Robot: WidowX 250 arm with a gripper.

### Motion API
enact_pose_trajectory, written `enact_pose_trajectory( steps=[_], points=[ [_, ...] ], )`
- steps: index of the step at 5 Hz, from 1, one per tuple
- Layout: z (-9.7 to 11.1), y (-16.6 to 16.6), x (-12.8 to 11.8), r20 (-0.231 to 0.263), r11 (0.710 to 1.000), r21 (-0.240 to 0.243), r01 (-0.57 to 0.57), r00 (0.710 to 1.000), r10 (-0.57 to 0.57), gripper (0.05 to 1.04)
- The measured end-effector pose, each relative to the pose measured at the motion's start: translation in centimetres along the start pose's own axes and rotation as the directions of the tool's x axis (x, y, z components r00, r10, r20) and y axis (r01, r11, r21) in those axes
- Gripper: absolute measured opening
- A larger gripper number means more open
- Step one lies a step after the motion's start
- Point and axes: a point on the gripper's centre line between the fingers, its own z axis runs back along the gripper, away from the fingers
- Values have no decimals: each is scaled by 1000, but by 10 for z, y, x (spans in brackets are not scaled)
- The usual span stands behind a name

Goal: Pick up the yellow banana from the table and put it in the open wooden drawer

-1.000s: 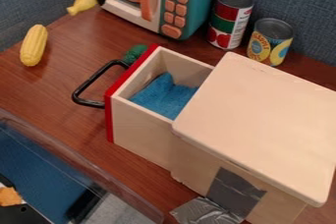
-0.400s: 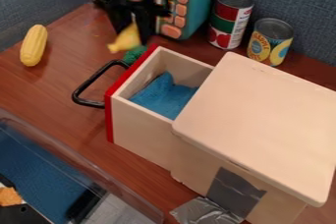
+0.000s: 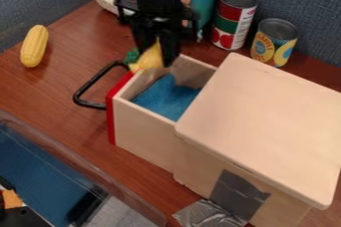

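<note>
Yellow toy (image 3: 148, 60) is lifted, pinched in the claw (image 3: 157, 56) beside the open drawer (image 3: 143, 126); picking-up looks done, letting go not yet.

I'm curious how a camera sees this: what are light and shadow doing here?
In the camera view, the box's wooden lid is pale and bright, the corn casts a soft shadow, the creased silver tape glints, and the gripper looks nearly black.
</note>
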Motion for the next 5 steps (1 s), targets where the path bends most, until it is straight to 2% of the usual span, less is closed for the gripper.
enact_pose_trajectory(
  steps=[1,2,3,5],
  points=[
    [-6,-12,-5,-16,1000,-8,6,1000,-7,383],
    [-7,-23,-3,-5,998,-46,-51,999,51,383],
    [-7,-24,-1,4,992,-50,-113,994,113,383],
    [-18,-25,-2,-14,983,-64,-170,985,170,383]
  ],
)
